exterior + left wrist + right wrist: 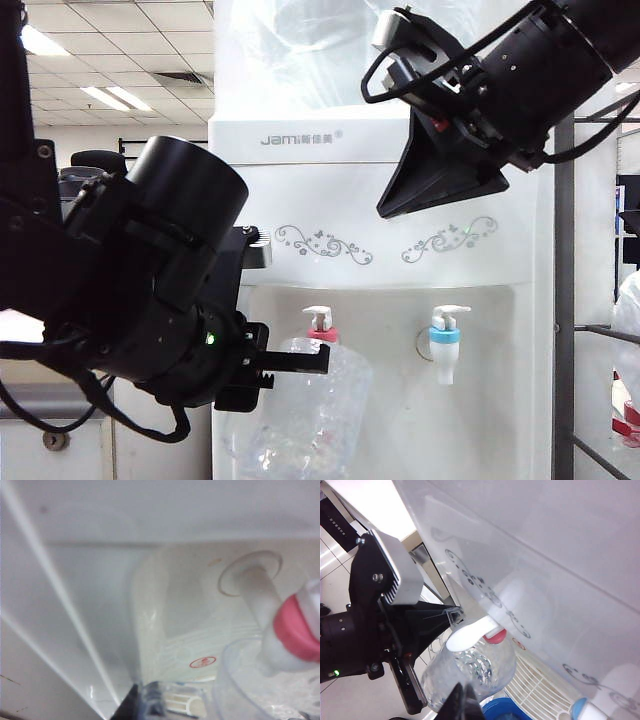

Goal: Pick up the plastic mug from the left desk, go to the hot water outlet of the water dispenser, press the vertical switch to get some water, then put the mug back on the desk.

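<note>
In the exterior view the water dispenser (380, 250) fills the middle, with the left desk (60, 420) low at its left. Two taps sit side by side in its recess: the hot water outlet (322, 332) to the left, the other tap (446, 345) to the right, well apart. The plastic mug (310, 410) hangs tilted directly under the hot water outlet, its rim just beneath the spout, pinched at the handle by the left gripper (300, 360) (reaching in from the left). The right gripper (430, 185), jaws together, hovers above and between the taps, before the dispenser's front panel.
</note>
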You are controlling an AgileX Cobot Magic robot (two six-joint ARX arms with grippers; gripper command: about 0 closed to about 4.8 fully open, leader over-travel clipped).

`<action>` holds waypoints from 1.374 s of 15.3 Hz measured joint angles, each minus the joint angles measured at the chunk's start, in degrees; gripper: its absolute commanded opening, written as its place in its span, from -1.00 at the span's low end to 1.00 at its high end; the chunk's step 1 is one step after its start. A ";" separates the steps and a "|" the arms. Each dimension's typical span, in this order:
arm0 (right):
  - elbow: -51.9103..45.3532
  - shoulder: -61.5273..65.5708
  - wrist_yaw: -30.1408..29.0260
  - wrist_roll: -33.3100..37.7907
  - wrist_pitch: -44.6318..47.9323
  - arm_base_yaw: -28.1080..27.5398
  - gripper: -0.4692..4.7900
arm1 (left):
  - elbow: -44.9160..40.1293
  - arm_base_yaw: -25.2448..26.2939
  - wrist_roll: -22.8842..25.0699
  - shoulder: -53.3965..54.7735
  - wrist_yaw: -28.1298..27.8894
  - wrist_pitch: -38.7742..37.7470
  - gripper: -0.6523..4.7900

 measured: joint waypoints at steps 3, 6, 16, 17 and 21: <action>0.00 0.00 0.00 0.00 0.00 0.00 -0.84 | -0.11 -0.07 0.00 0.07 -0.04 0.96 -0.78; 0.00 0.00 0.00 0.00 0.00 0.00 -0.84 | -0.13 -0.07 0.07 0.09 -0.33 1.22 -0.78; 0.00 0.00 0.02 0.00 0.00 0.00 -0.84 | -0.09 -0.15 4.04 0.28 -0.28 6.56 -0.78; 0.00 0.00 0.02 0.00 0.00 0.00 -0.84 | -0.04 -0.15 4.11 0.28 -0.31 6.43 -0.78; 0.00 0.00 0.17 -0.39 -0.04 0.00 -0.84 | 0.00 -0.15 4.11 0.28 -0.33 6.27 -0.78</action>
